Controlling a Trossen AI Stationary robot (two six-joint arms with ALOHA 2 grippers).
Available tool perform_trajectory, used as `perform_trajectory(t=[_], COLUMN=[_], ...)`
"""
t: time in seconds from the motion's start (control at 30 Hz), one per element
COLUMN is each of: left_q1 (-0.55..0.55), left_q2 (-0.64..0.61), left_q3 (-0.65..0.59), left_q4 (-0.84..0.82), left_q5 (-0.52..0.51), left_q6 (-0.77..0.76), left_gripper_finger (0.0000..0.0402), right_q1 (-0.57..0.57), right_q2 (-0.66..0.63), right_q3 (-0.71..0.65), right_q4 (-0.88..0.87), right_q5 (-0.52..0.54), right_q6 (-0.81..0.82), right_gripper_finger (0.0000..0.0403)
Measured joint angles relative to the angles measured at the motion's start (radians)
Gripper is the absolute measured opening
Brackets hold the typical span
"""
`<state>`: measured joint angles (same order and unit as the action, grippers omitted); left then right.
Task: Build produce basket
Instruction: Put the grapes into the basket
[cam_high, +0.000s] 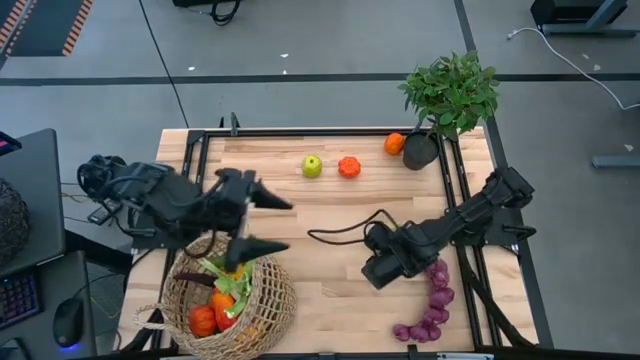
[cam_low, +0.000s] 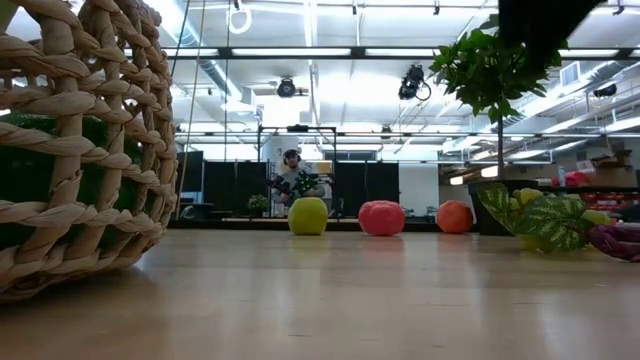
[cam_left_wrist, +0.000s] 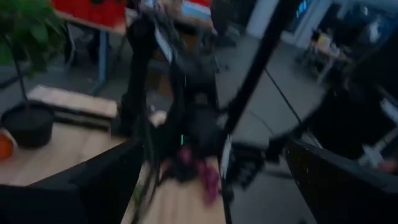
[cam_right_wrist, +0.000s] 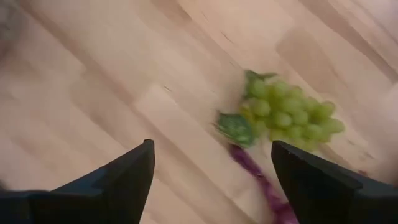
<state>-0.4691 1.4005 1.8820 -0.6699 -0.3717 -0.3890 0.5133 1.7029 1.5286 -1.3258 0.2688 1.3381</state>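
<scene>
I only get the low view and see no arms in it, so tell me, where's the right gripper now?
Observer: The right gripper hangs over the table, pointing at the green grapes.
Operator: Has it grabbed them?
Observer: No, its jaws are open and the grapes lie ahead of them.
Operator: And the left one?
Observer: The left gripper is open by the far rim of the basket, which holds orange, red and green produce.
</scene>
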Motion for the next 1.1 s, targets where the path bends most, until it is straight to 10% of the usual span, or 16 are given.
perform_trajectory(t=[1.1], left_q1=[0.034], left_q2=[0.169], left_q3=[0.0], left_q4=[0.215], left_q5=[-0.001], left_q6=[-0.075], left_gripper_finger=[0.0396], right_q1=[-0.233], right_q2=[-0.004], right_q3=[-0.501], right_q4=[0.362], right_q5=[-0.173], right_q6=[-0.797], right_gripper_finger=[0.0237])
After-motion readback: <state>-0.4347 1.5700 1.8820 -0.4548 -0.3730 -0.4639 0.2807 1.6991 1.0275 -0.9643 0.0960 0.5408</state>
